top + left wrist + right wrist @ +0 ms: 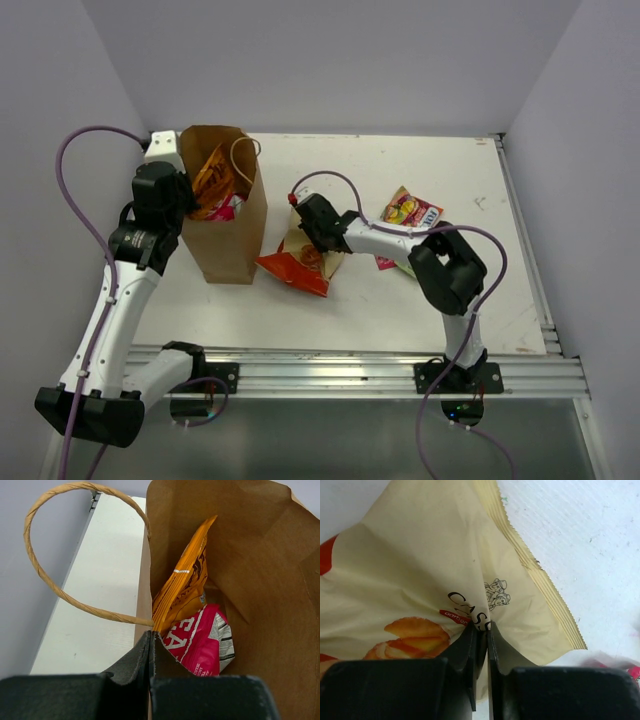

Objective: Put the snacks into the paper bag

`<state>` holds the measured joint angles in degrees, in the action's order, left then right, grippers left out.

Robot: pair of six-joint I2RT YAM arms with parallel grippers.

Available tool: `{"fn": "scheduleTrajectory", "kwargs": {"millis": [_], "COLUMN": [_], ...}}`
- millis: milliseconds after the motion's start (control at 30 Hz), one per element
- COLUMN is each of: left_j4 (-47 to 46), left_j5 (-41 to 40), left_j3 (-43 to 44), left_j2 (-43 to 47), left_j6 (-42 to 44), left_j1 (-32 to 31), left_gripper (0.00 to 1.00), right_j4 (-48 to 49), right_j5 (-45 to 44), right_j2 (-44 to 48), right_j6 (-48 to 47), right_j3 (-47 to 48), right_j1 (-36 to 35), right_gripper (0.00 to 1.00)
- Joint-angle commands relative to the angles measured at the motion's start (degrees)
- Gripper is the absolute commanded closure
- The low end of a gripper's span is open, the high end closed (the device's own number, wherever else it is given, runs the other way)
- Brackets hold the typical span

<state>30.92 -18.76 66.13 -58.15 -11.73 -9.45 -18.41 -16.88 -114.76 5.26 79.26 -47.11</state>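
Left pincer clenched on paper bag rim; right pincer pinching red-and-cream chip bag

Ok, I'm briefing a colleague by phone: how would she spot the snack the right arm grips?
Find the tall brown paper bag on the table's left. Right beside its base lies a red-and-cream chip bag, pinched by the right arm's fingers. It is bigger than the small candy packets further right.

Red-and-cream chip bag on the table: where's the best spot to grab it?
The chip bag lies flat, so come down from above and pinch a raised fold of cream film near its crimped edge. The right gripper pinches one there.
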Motion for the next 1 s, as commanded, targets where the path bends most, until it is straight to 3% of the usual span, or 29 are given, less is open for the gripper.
{"fn": "scheduleTrajectory", "kwargs": {"millis": [0,133,300,500,533,633,733,867,900,967], "left_j4": [-0.68,-0.77,-0.51,-0.68,-0.68,-0.68,-0.77,-0.95,-1.03,-1.03], "left_j5": [-0.13,-0.04,0.13,0.92,0.75,0.92,1.1,1.1,1.1,1.1], "left_j3": [0.32,0.67,0.93,-0.03,0.05,0.23,0.32,0.58,0.67,0.84], "left_j2": [-0.03,-0.12,0.14,0.93,1.02,1.02,1.02,1.02,1.11,1.2], "left_j6": [1.0,1.09,1.27,1.0,1.0,0.92,0.83,0.92,0.83,0.83], "left_j1": [-0.04,-0.04,-0.04,-0.04,-0.04,-0.04,-0.04,-0.04,-0.04,-0.04], "left_gripper": [1.0,1.0,1.0,1.0,1.0,1.0,1.0,1.0,1.0,1.0], "right_j4": [-6.63,-8.21,-13.02,-21.31,-21.14,-16.58,-6.49,4.51,6.53,7.86], "right_j5": [4.4,3.62,-6.9,-20.1,-21.6,-24.95,-21.54,-1.8,7.82,16.68], "right_j2": [-7.41,-5.75,9.45,10.71,10.0,8.06,8.58,7.02,5.7,-0.69], "right_j6": [2.3,2.39,1.34,-4.81,-6.82,-9.03,-8.95,-1.94,0.69,9.65], "right_j3": [-4.29,-3.33,2.36,33.37,41.5,52.29,54.42,55.46,58.6,63.44], "right_j1": [-0.08,0.0,0.35,0.62,0.53,0.53,0.53,0.62,0.71,0.71], "right_gripper": [0.99,1.0,1.0,1.0,1.0,1.0,1.0,1.0,1.0,1.0]}}
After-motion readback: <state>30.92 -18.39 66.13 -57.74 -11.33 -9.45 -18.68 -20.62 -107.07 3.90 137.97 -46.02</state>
